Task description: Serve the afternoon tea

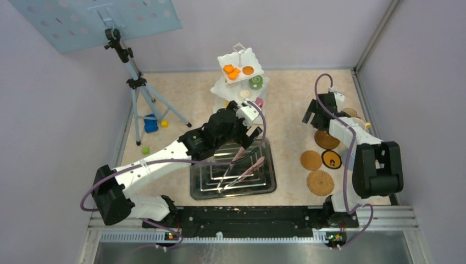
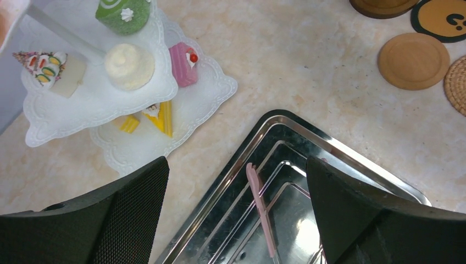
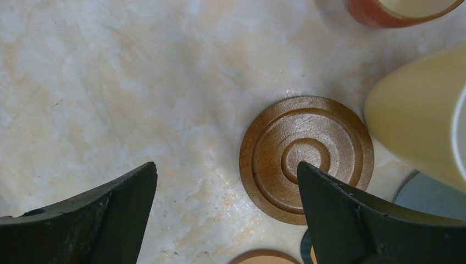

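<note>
The white three-tier stand stands at the back centre and holds orange, green swirl, pink and cream pastries. In the left wrist view the stand shows a green swirl cake, a cream puff, a pink cake and yellow slices. My left gripper is open and empty, above the tray's far edge. My right gripper is open and empty, just left of a ringed brown coaster. A yellow mug, a brown mug and a grey coaster stand beside it.
A steel tray with pink tongs lies front centre. Several coasters lie at the right. A tripod and small toy blocks stand at the left. Walls enclose the table.
</note>
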Tool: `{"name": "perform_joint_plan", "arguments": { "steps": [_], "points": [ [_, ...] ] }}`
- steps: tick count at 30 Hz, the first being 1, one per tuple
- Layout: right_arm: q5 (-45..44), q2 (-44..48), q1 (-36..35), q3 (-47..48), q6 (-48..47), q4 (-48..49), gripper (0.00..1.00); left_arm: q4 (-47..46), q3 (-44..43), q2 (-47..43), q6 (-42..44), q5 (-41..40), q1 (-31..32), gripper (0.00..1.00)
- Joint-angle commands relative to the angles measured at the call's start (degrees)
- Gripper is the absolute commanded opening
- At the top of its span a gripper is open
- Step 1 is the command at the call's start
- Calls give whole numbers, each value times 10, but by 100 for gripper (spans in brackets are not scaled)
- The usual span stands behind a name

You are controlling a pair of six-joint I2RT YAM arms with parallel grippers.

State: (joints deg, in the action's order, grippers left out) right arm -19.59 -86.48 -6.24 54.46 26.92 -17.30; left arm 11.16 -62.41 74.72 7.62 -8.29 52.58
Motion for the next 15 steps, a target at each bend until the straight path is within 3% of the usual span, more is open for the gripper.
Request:
{"name": "perform_joint_plan", "arguments": {
  "steps": [1, 15],
  "points": [
    [34, -12, 12, -4, 41, 27, 94, -45, 7, -30, 14, -49, 10, 99],
    [0, -60, 20, -46, 63, 68, 90, -44, 7, -39, 5, -71, 12, 99]
  ]
}}
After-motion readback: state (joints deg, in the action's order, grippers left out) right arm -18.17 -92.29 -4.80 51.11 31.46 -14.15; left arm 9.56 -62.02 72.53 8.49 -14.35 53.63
